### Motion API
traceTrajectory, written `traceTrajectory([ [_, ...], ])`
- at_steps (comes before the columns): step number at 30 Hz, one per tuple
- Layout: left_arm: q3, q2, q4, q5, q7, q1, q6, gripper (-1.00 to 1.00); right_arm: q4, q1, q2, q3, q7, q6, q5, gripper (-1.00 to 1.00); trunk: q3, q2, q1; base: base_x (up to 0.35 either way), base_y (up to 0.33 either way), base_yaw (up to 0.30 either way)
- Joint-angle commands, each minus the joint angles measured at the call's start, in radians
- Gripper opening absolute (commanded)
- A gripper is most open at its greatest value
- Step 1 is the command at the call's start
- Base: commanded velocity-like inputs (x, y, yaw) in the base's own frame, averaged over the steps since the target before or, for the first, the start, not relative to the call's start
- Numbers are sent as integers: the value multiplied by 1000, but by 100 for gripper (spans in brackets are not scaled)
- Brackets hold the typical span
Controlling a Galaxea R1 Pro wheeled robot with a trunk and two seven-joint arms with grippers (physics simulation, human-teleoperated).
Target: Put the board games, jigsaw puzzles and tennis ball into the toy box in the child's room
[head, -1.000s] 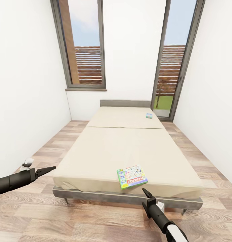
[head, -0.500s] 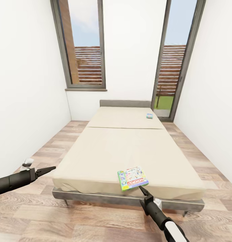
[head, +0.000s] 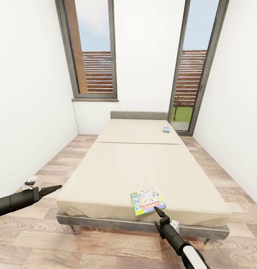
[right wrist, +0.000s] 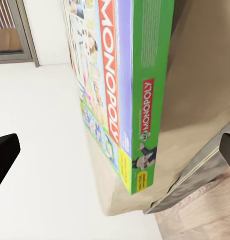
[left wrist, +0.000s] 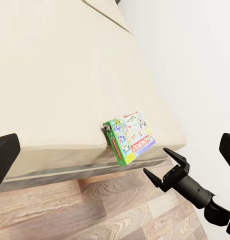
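Cream mattress marks the bed (head: 135, 168); off its near left corner, over the wood floor (head: 50, 243), your left hand (head: 53, 189) hovers with its fingers spread wide and nothing between them. On the bed's near edge lies the green-edged Monopoly box (head: 147, 201), and your right hand (head: 156, 211) sits at that box's front corner, spread wide and holding nothing. Far back near the headboard rests a small blue game box (head: 165, 129).

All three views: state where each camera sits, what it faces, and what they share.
Head: high, facing down the bed; both arms show, right pincer near the Monopoly box.
Left wrist: left of the bed's foot, facing that box and the open right pincer.
Right wrist: close on the box.
Shared: the box.
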State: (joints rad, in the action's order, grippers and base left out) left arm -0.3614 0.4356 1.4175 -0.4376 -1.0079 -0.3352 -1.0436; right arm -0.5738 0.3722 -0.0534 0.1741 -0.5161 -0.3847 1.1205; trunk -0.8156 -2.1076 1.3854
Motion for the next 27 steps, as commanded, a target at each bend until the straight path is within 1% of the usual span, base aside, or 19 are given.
traceTrajectory([
  [1, -1, 0, 0, 2, -4, -1, -4, 100, 0, 1, -1, 5, -4, -9, 6, 100, -1, 0, 0, 27, 0, 0],
  [8, -1, 0, 0, 3, -4, -1, -4, 100, 0, 1, 0, 5, -31, -8, 5, 100, -1, 0, 0, 91, 0, 0],
  [16, 1, 0, 0, 4, -3, -1, -4, 100, 0, 1, 0, 5, -34, -8, 5, 100, -1, 0, 0, 51, 1, 0],
  [21, 1, 0, 0, 4, -3, -1, -4, 100, 0, 1, 0, 5, -35, -8, 5, 100, -1, 0, 0, 141, 66, 0],
  [27, 0, 0, 0, 4, -4, -1, -4, 100, 0, 1, 0, 5, -35, -8, 5, 100, -1, 0, 0, 30, 14, 0],
])
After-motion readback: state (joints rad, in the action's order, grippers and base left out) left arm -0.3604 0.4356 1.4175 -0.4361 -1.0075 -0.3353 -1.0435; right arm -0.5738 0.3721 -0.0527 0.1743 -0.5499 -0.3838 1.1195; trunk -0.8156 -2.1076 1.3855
